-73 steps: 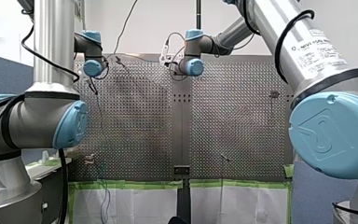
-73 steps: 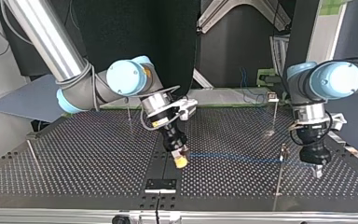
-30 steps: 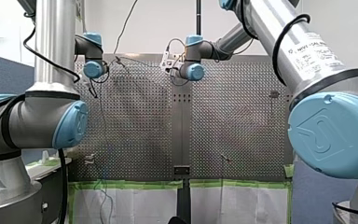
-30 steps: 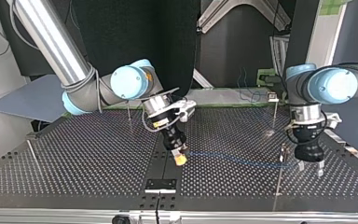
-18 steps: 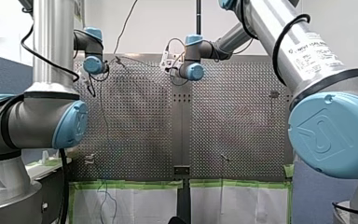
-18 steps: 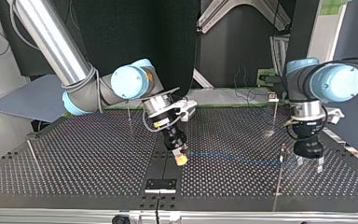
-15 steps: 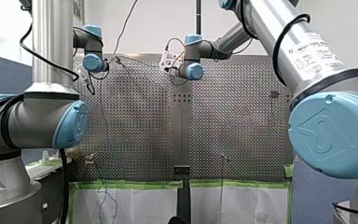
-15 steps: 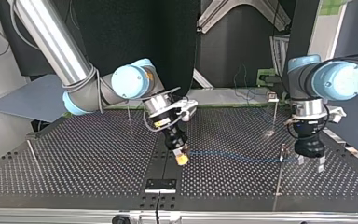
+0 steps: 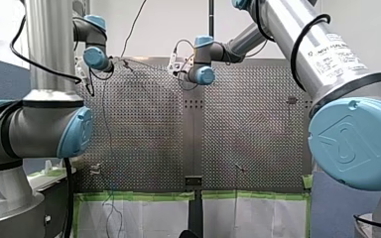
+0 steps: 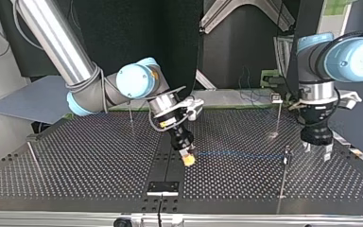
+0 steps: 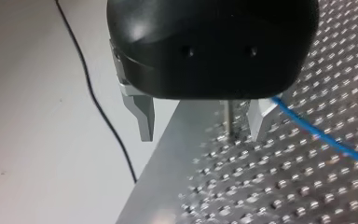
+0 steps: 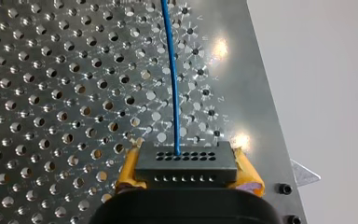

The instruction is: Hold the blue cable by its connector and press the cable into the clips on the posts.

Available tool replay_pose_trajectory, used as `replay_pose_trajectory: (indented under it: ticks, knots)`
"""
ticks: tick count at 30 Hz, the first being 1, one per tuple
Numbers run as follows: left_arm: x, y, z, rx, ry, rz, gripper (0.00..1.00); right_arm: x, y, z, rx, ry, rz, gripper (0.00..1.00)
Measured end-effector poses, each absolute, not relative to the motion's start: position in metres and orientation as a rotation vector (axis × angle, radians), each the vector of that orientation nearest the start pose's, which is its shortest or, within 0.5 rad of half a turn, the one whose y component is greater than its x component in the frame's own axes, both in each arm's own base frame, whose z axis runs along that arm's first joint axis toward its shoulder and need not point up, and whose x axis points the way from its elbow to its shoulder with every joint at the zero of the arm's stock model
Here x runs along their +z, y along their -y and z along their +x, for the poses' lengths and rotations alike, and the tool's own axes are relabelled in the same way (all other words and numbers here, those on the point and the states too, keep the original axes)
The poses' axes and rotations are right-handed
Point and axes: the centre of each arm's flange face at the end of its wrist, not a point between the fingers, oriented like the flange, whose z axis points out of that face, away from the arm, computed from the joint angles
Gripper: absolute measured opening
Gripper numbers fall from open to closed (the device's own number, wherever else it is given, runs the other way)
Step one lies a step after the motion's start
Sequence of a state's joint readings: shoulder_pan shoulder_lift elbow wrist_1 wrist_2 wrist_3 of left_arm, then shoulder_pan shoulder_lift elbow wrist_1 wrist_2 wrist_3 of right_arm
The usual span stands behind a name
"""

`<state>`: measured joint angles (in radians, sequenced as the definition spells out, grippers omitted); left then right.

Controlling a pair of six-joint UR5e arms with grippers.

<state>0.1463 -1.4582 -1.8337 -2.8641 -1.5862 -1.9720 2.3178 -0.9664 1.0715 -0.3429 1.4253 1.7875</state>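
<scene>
Upward went the left claw [image 10: 316, 151] since a moment before, its jaws wide and empty, just right of the post [image 10: 283, 177] in the top view. The right claw [image 10: 187, 160] pinched the connector [image 12: 186, 165] between yellow pads [image 12: 127, 170]; the blue cable [image 10: 236, 154] ran straight from it over the surface [image 10: 75, 156] to that post. Thin, light and limp, I judged: best held by the stiff connector.

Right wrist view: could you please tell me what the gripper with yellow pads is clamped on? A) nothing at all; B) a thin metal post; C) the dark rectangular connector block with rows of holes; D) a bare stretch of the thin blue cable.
C: the right gripper has its yellow pads pressed on both sides of the dark rectangular connector block, and the thin blue cable runs out of its face.
</scene>
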Motion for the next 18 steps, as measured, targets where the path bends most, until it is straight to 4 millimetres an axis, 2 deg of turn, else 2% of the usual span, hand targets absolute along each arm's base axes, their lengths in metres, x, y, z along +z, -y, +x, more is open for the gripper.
replay_pose_trajectory:
  ticks: [4, 11, 18]
  knots:
    - [0.439, 0.075, 0.449, -0.200, -1.425, -0.368, 1.00, 0.399, 0.449, 0.620, -2.735, -0.919, -2.026, 0.00]
    - [0.453, 0.092, 0.424, -0.230, -1.454, -0.314, 1.00, 0.400, 0.446, 0.622, -2.732, -0.912, -2.031, 0.00]
    - [0.454, 0.102, 0.410, -0.253, -1.504, -0.307, 1.00, 0.401, 0.444, 0.623, -2.733, -0.908, -2.029, 0.00]
